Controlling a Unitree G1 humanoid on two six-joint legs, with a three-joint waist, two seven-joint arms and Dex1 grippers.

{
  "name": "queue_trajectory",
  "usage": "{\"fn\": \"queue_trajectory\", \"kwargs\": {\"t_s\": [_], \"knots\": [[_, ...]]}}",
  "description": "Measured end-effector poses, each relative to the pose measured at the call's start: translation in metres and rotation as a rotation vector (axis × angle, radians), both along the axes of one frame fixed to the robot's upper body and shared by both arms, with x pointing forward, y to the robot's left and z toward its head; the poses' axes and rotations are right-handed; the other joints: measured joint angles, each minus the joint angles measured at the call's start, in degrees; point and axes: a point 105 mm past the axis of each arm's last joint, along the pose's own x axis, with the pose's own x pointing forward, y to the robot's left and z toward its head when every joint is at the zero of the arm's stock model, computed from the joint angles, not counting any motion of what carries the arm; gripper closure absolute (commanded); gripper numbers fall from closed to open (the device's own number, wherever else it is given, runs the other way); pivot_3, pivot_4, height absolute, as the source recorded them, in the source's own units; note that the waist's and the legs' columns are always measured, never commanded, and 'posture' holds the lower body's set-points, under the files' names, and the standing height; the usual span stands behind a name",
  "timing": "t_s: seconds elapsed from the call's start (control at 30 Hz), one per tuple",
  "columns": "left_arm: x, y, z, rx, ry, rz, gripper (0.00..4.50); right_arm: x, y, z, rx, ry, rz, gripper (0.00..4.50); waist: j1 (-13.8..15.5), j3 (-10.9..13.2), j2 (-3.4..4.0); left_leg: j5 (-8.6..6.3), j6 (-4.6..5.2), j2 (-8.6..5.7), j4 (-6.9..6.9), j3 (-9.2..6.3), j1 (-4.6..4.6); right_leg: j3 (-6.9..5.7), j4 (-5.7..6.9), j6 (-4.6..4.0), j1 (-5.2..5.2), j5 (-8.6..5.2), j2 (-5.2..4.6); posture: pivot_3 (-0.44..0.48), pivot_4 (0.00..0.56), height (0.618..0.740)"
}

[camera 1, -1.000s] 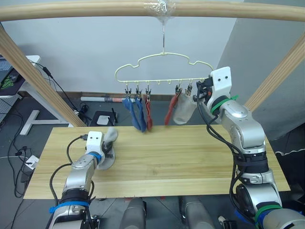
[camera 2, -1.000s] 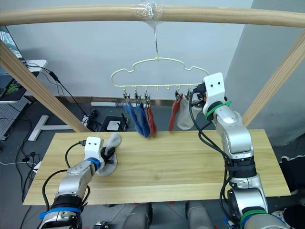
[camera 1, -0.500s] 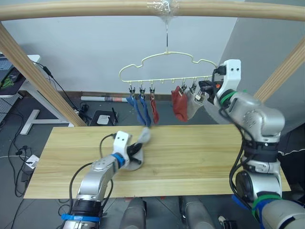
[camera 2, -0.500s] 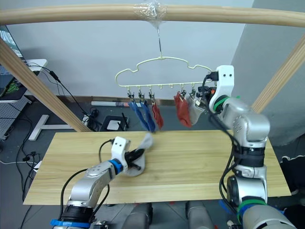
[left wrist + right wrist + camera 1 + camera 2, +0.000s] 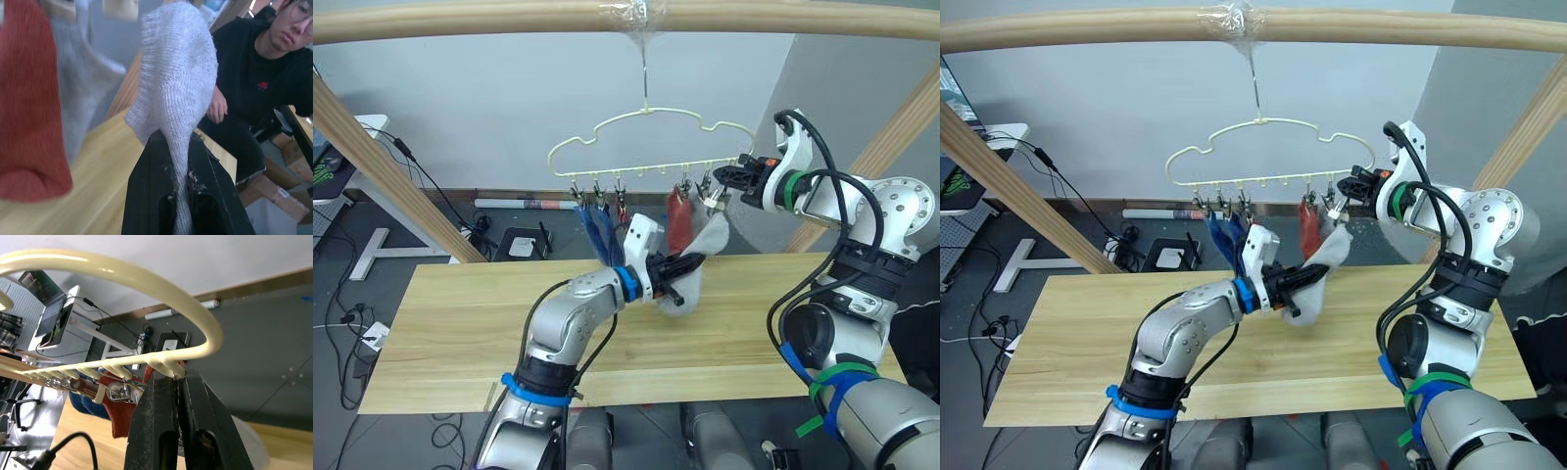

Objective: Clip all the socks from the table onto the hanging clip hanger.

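The pale-yellow clip hanger (image 5: 646,119) hangs from the wooden bar above the table (image 5: 440,323). Clipped on it are two blue socks (image 5: 598,227), a rust red sock (image 5: 620,211) beside them, another red sock (image 5: 677,221) further right, and a light grey sock (image 5: 85,98) close behind. My left gripper (image 5: 683,264) is shut on a second light grey sock (image 5: 681,292), held off the table just below the hanger's right end; the sock (image 5: 178,73) rises past the fingertips. My right gripper (image 5: 721,177) is shut on the hanger's right end (image 5: 195,328).
A thick round wooden bar (image 5: 460,22) spans the top, with slanted wooden posts (image 5: 382,166) at both sides. A seated person (image 5: 266,78) in a black top is beyond the table's end. Cables and a white desk frame lie on the floor at far left.
My left gripper has lifted the grey sock off the table and carried it up and right, to under the hanger's right end. The right gripper stays at that end.
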Motion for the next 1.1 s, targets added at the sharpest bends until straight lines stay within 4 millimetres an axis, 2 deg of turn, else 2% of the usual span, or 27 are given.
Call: {"fn": "queue_trajectory", "kwargs": {"t_s": [0.2, 0.33, 0.67, 0.77, 0.9, 1.1], "knots": [[0.013, 0.002, -0.012, 0.027, 0.014, 0.050, 4.47, -0.001, -0.002, 0.002, 0.000, -0.003, -0.013, 4.50, -0.06, 0.00, 0.00, 0.00, 0.00, 0.00, 0.01, 0.00, -0.01, 0.00, 0.01, 0.05, -0.01, -0.02, 0.00, -0.031, 0.252, 0.740], [0.024, -0.001, -0.002, 0.009, -0.032, 0.082, 4.47, -0.002, -0.002, 0.003, -0.001, -0.006, -0.015, 4.50, -0.14, 0.00, 0.00, 0.00, 0.00, 0.00, -0.01, 0.00, 0.00, 0.00, 0.00, 0.04, -0.01, -0.01, 0.00, -0.031, 0.252, 0.740], [0.025, -0.003, 0.004, -0.034, -0.038, 0.082, 4.47, -0.002, 0.002, 0.001, 0.003, -0.003, -0.014, 4.50, -0.17, 0.01, 0.01, 0.00, 0.00, 0.00, -0.03, 0.00, -0.01, 0.00, -0.01, 0.04, -0.02, -0.02, 0.00, -0.030, 0.250, 0.740], [0.022, -0.005, 0.005, -0.032, -0.038, 0.061, 4.50, -0.002, 0.000, 0.001, 0.017, -0.003, -0.021, 3.73, -0.22, 0.01, 0.01, 0.00, 0.00, 0.00, -0.03, 0.00, -0.01, 0.00, -0.01, 0.04, -0.02, -0.02, 0.00, -0.030, 0.247, 0.740], [0.016, -0.011, 0.007, -0.027, -0.040, 0.029, 4.50, -0.002, -0.005, 0.001, 0.052, 0.000, -0.036, 2.15, -0.26, 0.01, 0.02, 0.00, 0.00, 0.00, -0.03, 0.01, -0.02, 0.01, -0.01, 0.03, -0.03, -0.02, 0.00, -0.031, 0.242, 0.740], [0.015, -0.012, 0.007, -0.031, -0.037, 0.025, 4.50, -0.003, -0.014, 0.009, 0.079, -0.028, -0.046, 0.03, -0.42, 0.02, 0.03, 0.00, 0.00, 0.00, -0.03, 0.01, -0.01, 0.01, 0.00, 0.05, -0.04, -0.03, 0.01, -0.040, 0.229, 0.740]]}}
